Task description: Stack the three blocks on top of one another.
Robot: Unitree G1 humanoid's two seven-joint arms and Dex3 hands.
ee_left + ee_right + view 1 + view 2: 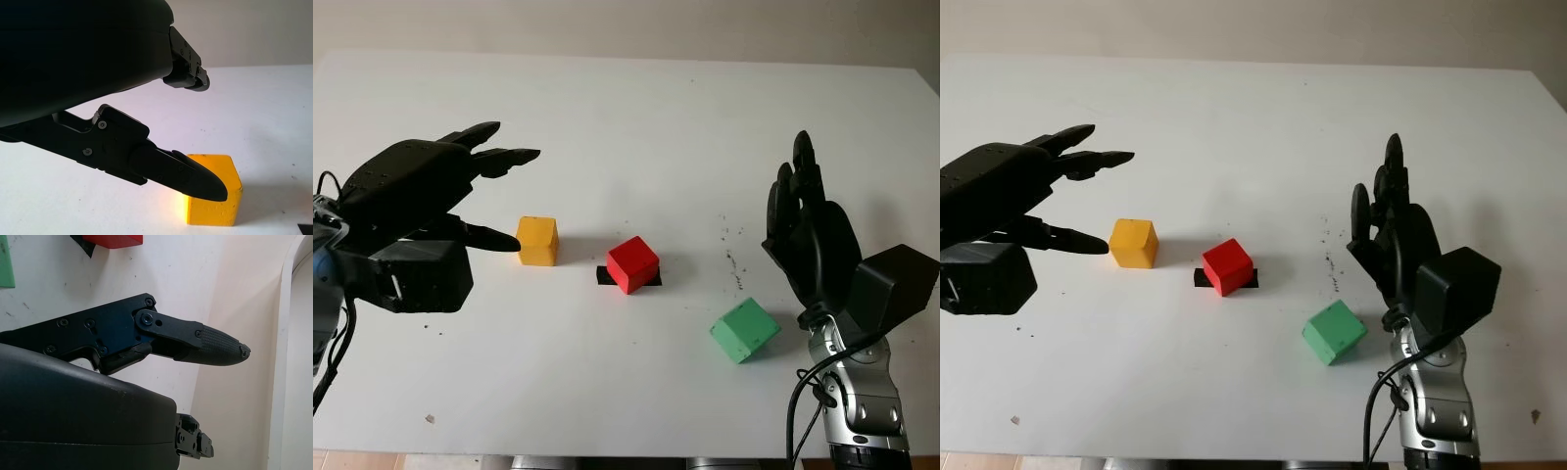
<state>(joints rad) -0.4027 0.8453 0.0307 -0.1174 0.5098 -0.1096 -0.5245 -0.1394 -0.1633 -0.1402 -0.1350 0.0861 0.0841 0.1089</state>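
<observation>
Three blocks lie apart on the white table (636, 127). The yellow block (538, 241) sits left of centre, the red block (632, 264) in the middle on a small black mark, the green block (744, 330) nearer the front right. My left hand (499, 196) is open just left of the yellow block; its thumb tip (205, 185) is well above the block's height, its upper fingers above and behind it. My right hand (803, 211) is open, held upright to the right of the green block, holding nothing.
A black mark (607, 277) lies under the red block. Small dark specks (734, 259) dot the table right of centre. The table's front edge (607, 454) runs close to both arms. A pale wall (244, 298) stands behind the table.
</observation>
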